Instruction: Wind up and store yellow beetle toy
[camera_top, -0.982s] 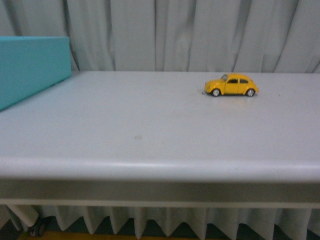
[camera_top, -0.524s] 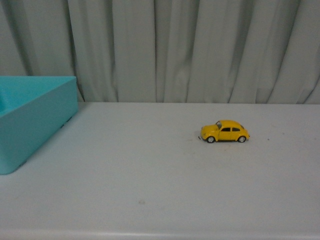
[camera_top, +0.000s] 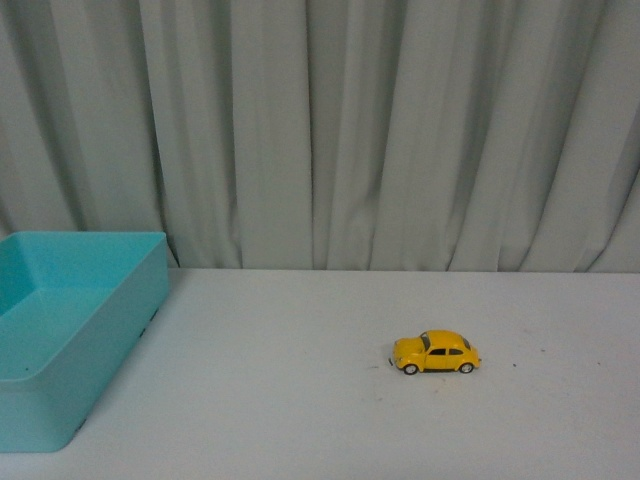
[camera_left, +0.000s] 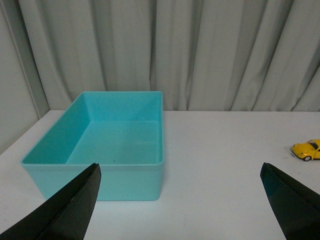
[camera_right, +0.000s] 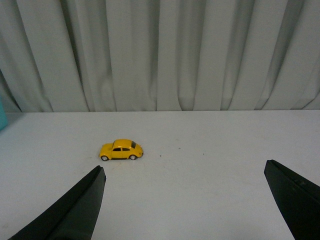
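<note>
A: Item: yellow beetle toy (camera_right: 121, 150), location?
B: Set on the bench (camera_right: 210, 200), ahead of the right pincer (camera_right: 184, 166), well apart. It and the left pincer (camera_left: 179, 169) are spread wide, nothing held. Winding and storing in the bin (camera_left: 120, 172) are outstanding.

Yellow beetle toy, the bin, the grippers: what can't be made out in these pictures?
- yellow beetle toy: too small in every view to show a winding key; its far side faces away from the cameras.
- teal bin: cut off by the front view's left edge; in the left wrist view its near wall hides some of the floor.
- left gripper, right gripper: only open fingertips show in the wrist views; neither appears in the front view.
</note>
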